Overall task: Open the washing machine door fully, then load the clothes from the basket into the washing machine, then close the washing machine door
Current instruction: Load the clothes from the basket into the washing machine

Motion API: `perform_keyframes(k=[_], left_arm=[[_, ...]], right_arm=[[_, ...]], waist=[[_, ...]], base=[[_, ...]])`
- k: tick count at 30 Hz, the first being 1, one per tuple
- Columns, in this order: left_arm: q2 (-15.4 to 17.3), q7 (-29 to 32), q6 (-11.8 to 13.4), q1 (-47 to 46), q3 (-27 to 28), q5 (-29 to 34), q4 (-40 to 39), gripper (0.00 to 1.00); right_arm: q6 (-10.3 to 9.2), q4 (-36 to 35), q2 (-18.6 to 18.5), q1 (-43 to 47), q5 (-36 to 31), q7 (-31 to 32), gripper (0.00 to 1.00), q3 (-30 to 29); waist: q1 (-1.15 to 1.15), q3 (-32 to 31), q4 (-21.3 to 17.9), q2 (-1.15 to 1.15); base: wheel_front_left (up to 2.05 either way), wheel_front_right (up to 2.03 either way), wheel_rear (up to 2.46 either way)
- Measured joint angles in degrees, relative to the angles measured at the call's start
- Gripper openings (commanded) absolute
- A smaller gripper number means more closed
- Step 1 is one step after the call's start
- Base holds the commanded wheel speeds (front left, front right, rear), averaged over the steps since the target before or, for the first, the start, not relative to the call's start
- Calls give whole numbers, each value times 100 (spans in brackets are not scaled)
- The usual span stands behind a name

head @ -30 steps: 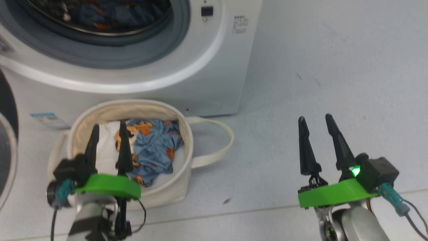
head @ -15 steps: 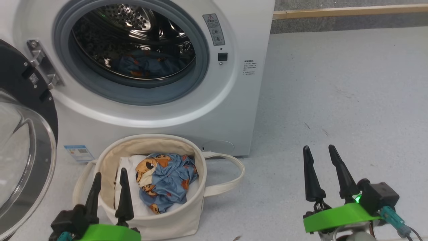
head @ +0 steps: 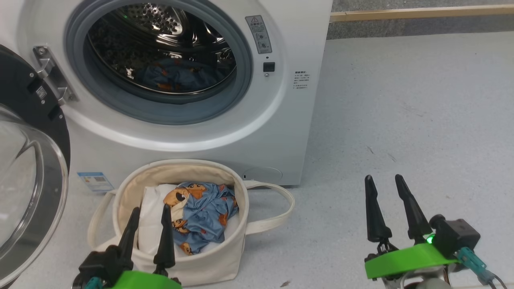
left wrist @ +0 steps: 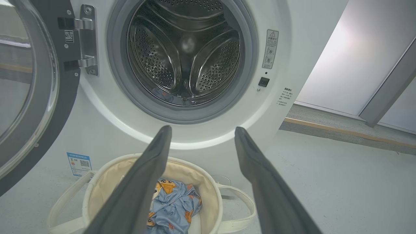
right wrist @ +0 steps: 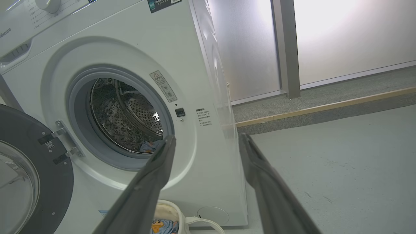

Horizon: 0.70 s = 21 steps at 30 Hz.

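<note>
Door status: the washing machine door [head: 28, 160] stands swung out on the left of the washing machine [head: 281, 120], and you see its black rim, its clear glass bowl and the metal hinge [head: 52, 76] on the white front. The steel drum [head: 160, 44] is open to view inside the grey seal [head: 160, 114]; a blue cloth [head: 176, 76] with orange marks sits at the drum's bottom. The basket [head: 209, 265] stands upright on the floor [head: 401, 100] just in front of the machine, below the opening. One loop handle [head: 277, 204] lies out to its right, and the blue label sticker [head: 94, 181] is just beyond its left side. The clothes [head: 204, 216], light blue with orange-brown bears, lie crumpled inside the basket toward its right half, against a plain white bundle [head: 150, 196] that fills the left half. Your left pincer [head: 151, 208] is spread and holds nothing. In the head view its fingertips cross the near rim of the basket and overlap the white bundle beside the clothes, but you cannot tell there whether they touch fabric. In the left wrist view the two fingers point toward the machine's lower front, with the clothes showing low between them. Your right pincer [head: 382, 177] is likewise spread and empty, over bare floor, well apart from the basket and to the right of the machine.
</note>
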Motion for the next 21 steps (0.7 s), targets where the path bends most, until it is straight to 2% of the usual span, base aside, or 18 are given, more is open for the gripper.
perform_keyframes(k=[21], left_arm=[[1,0,40,-1,-58,1,-78,100]], right_arm=[[1,13,0,5,0,0,100,94]], waist=[[0,36,-31,0]], base=[[0,0,0]])
